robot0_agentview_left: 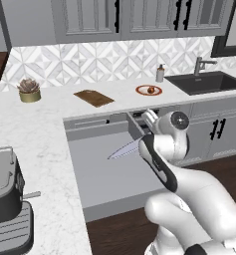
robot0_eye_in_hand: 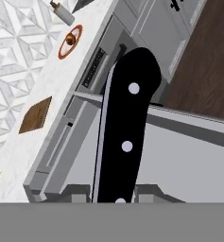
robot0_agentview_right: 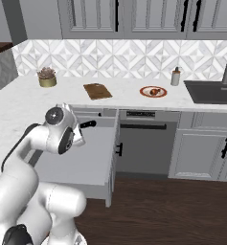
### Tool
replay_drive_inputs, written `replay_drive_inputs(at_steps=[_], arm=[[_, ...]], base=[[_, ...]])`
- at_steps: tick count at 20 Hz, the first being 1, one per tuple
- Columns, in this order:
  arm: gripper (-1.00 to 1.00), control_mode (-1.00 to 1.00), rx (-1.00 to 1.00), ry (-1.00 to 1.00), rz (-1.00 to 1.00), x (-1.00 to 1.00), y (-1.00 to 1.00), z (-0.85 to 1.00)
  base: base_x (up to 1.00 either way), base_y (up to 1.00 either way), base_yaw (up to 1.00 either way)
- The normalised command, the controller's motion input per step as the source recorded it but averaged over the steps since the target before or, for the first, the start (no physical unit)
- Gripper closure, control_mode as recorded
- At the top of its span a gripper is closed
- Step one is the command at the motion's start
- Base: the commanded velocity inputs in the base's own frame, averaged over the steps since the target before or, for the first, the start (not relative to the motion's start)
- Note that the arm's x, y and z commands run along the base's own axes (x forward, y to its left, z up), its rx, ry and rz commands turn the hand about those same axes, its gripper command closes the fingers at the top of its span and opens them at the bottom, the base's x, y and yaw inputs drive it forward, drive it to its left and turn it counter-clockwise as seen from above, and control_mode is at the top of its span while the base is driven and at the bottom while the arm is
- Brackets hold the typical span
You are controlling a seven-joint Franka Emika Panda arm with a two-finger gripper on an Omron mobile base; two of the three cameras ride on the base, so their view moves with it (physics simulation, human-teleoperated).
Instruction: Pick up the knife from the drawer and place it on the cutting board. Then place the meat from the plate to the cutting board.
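Note:
My gripper (robot0_eye_in_hand: 112,194) is shut on the knife's black handle (robot0_eye_in_hand: 127,137), low over the open drawer (robot0_agentview_left: 114,179). The silvery blade (robot0_agentview_left: 124,149) points left above the drawer's grey floor; the handle end (robot0_agentview_right: 88,124) sticks out past my hand in the right base view. Back on the counter lies the dark brown cutting board (robot0_agentview_left: 93,97) (robot0_agentview_right: 97,91) (robot0_eye_in_hand: 35,115). To its right the red-rimmed plate (robot0_agentview_left: 144,93) (robot0_agentview_right: 146,94) (robot0_eye_in_hand: 60,51) carries the small reddish-brown meat (robot0_agentview_left: 151,90) (robot0_agentview_right: 154,91) (robot0_eye_in_hand: 71,39).
A dark sink (robot0_agentview_left: 206,82) with a faucet is at the counter's right end, with a soap bottle (robot0_agentview_left: 160,73) beside it. A potted succulent (robot0_agentview_left: 29,90) stands at the back left. A dark appliance (robot0_agentview_left: 5,199) sits near left. The drawer front (robot0_agentview_right: 112,158) juts over the wood floor.

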Motion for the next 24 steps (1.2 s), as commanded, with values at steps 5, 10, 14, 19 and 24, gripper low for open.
replay_drive_inputs(at_steps=[5, 10, 14, 19, 24], arm=[[1.0, -1.0, 0.0, 0.0, 0.0, -0.04, 0.0, 0.0], [1.0, 1.0, 0.0, 0.03, 0.0, -0.32, -0.2, -0.1], [1.0, 1.0, 0.0, 0.0, 0.0, 0.0, 0.0, 0.0], [1.0, 1.0, 0.0, 0.0, 0.0, 0.0, 0.0, 0.0], [1.0, 1.0, 0.0, 0.0, 0.0, 0.0, 0.0, 0.0]], base=[[0.0, 0.0, 0.0], [-0.35, -0.33, 0.0], [-0.76, -1.0, -0.08], [0.21, -1.0, -0.29], [0.96, -0.87, -0.13]])
